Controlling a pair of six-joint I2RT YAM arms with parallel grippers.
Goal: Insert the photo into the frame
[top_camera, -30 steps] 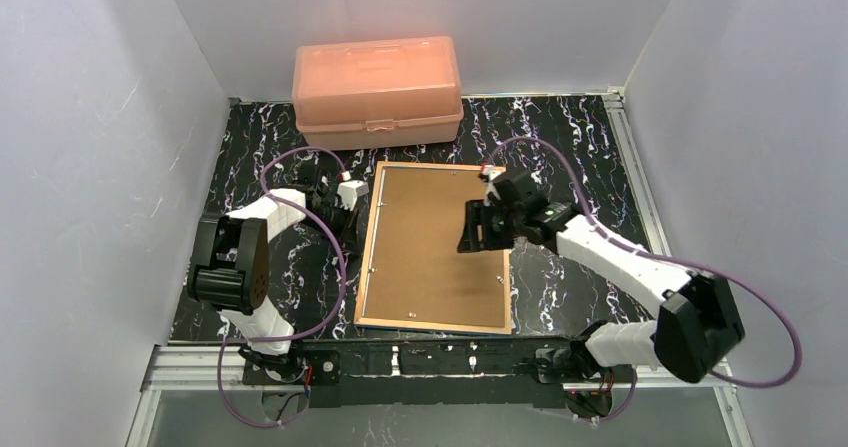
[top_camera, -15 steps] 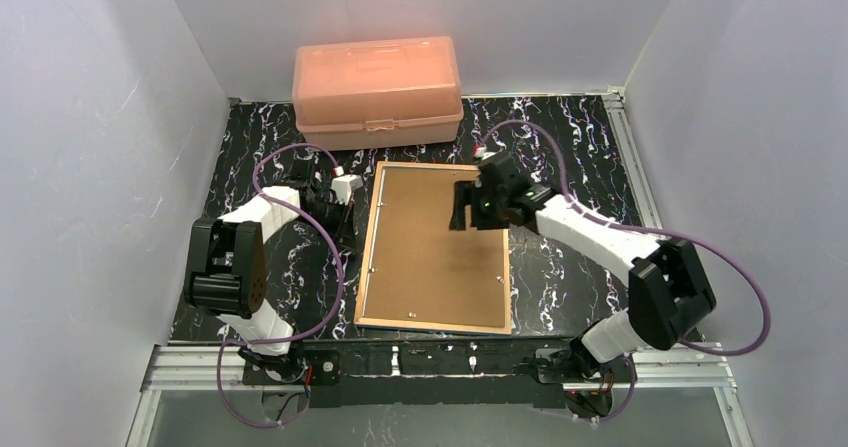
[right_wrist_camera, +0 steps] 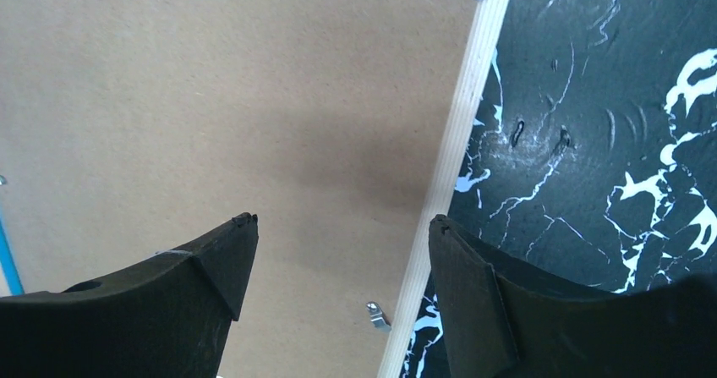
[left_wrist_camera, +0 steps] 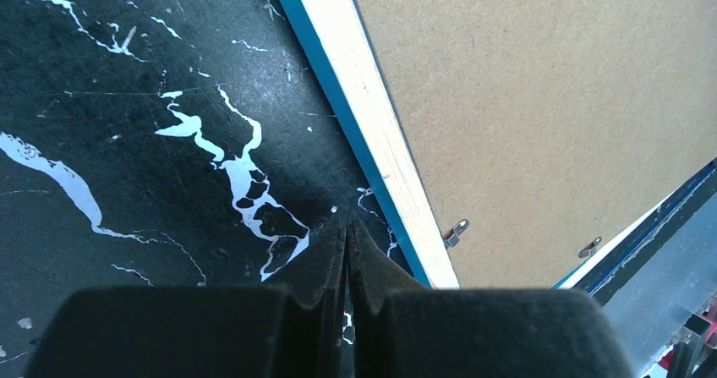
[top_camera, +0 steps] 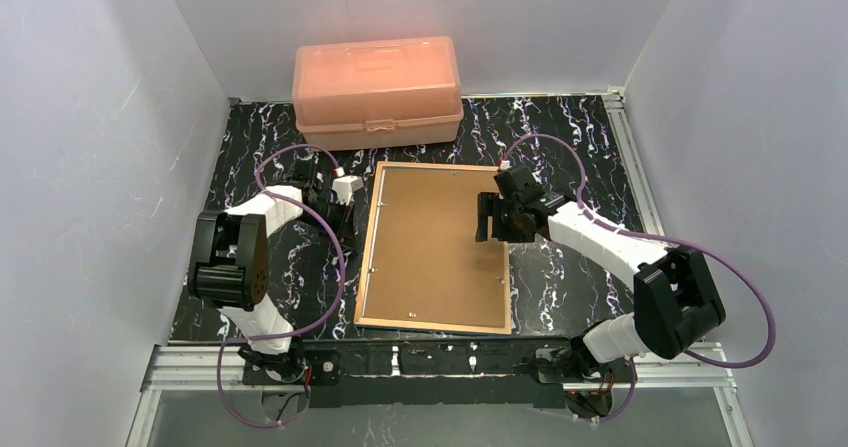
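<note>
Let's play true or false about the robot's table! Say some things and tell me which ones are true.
1. The frame lies face down, with the brown board up. True.
2. The box is open. False: its lid is shut.
3. The left jaws are shut. True.
4. The right jaws grip the board. False: they are open over the frame's right edge and hold nothing.
5. The photo lies on top of the board. False: the board is bare, and no photo shows in any view.

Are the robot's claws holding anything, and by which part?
Nothing. The left claw is shut empty beside the blue-rimmed rectangular frame; the right claw hangs open over the edge of its brown backing board.
</note>
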